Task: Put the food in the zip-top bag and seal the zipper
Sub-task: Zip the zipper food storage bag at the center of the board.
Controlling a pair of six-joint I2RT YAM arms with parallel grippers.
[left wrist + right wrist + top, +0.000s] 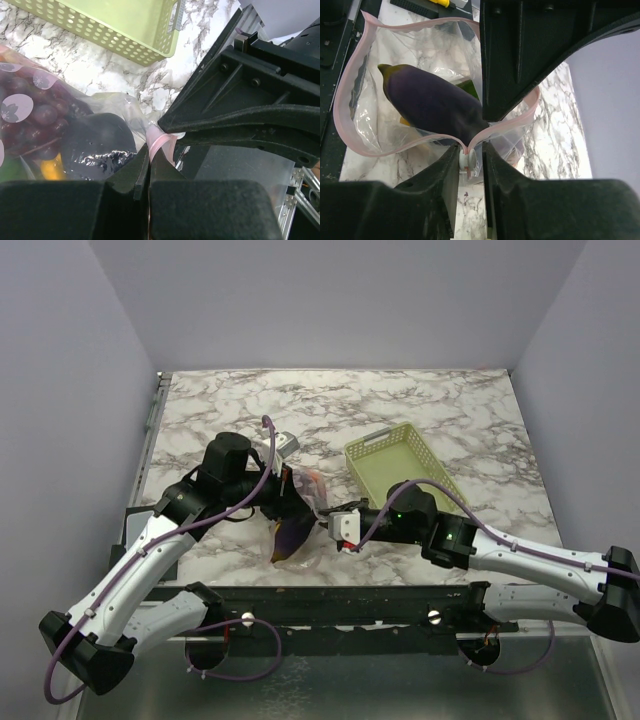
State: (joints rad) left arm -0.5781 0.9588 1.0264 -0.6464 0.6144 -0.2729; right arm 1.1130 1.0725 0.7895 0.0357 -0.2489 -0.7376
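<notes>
The clear zip-top bag (312, 492) lies between my two grippers with its mouth gaping. Its pinkish zipper (351, 90) loops round the opening. Inside lie the purple eggplant (435, 105), dark red grapes (30, 115) and a yellow-orange piece (50, 170). My left gripper (149, 150) is shut on the zipper (161, 142) at one end of the mouth. My right gripper (470, 150) is closing on the white slider (468, 161) at the same end. In the top view the left gripper (288, 485) and right gripper (328, 525) stand close together over the eggplant (292, 536).
The yellow-green mesh basket (400, 465) stands right of the bag and looks empty; it also shows in the left wrist view (110, 25). The black frame rail (330, 595) runs along the table's near edge, just in front of the bag.
</notes>
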